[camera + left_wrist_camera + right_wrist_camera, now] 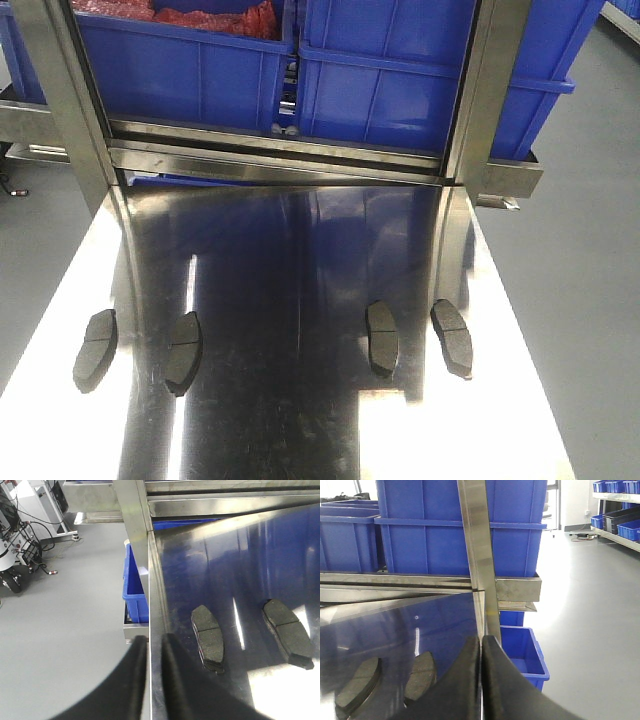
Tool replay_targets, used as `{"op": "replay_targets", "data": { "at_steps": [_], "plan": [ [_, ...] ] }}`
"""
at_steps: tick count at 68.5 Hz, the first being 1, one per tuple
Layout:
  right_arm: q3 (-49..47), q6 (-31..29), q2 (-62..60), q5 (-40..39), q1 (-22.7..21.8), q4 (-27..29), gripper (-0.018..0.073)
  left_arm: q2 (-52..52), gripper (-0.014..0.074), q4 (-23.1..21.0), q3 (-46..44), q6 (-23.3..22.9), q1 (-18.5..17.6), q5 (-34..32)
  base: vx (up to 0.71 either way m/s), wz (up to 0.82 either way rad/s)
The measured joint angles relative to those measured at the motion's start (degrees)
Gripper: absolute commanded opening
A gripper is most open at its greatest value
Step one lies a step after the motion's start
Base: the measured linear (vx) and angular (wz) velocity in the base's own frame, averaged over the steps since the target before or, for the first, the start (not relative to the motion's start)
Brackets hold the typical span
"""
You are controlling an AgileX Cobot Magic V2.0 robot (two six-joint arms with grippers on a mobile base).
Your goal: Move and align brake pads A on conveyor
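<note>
Where the brake pads A (184, 352) lay: all four flat on the steel table (300, 240), in two pairs well apart, none between any fingers.
Left pair: ahead and to the right of the left pincer (154, 639). The leftmost pad (208, 637) was just beside its tips and the second pad (288, 632) farther right, apart from the first. Each ran lengthwise away from the pincer, with a groove across its face.
Right pair: to the left of the right pincer (481, 640), low beside its fingers. The rightmost pad (420, 677) was nearer and the third pad (357, 682) beyond it.
Left pincer: fingers (132, 680) barely parted, a narrow slit between them and nothing in it. It hung over the table's left edge.
Right pincer: fingers (505, 680) pressed almost together, only a hairline between, and empty. It hung at the table's right edge.
Steel table: mirror-like, stretching ahead of both pincers and reflecting blue.
Frame posts: one upright steel post (477, 540) stood straight ahead of the right pincer, another (132, 515) ahead of the left.
Blue bins (400, 70): far ahead, behind the frame; one held red material (210, 18).
Lower crates: one blue crate (135, 592) sat under the table edge ahead of the left pincer, another (525, 652) to the right of the right pincer.
Floor (65, 620): grey, to the left of the left pincer.
</note>
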Motion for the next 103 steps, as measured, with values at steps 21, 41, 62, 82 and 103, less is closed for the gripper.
{"op": "replay_targets", "data": {
  "at_steps": [21, 41, 62, 82, 103],
  "plan": [
    [0.00, 0.00, 0.00, 0.00, 0.00, 0.00, -0.0002, 0.00, 0.0734, -5.13, 0.00, -1.21, 0.00, 0.01, 0.00, 0.00],
    [0.00, 0.00, 0.00, 0.00, 0.00, 0.00, -0.0002, 1.80, 0.0695, -7.96, -1.09, -1.48, 0.00, 0.18, 0.00, 0.00],
    [0.00, 0.00, 0.00, 0.00, 0.00, 0.00, -0.0002, 23.83, 0.0662, -15.98, -12.78, 4.54, 0.00, 2.79, 0.00, 0.00],
    [0.00, 0.00, 0.00, 0.00, 0.00, 0.00, -0.0002, 44.81, 0.0648, -17.05, -24.37, 5.47, -5.73, 3.55, 0.00, 0.00],
    [0.00, 0.00, 0.00, 0.00, 0.00, 0.00, -0.0002, 58.98, 0.0637, -4.82, -30.65, -11.73, -9.10, 5.06, 0.00, 0.00]
  ]
}}
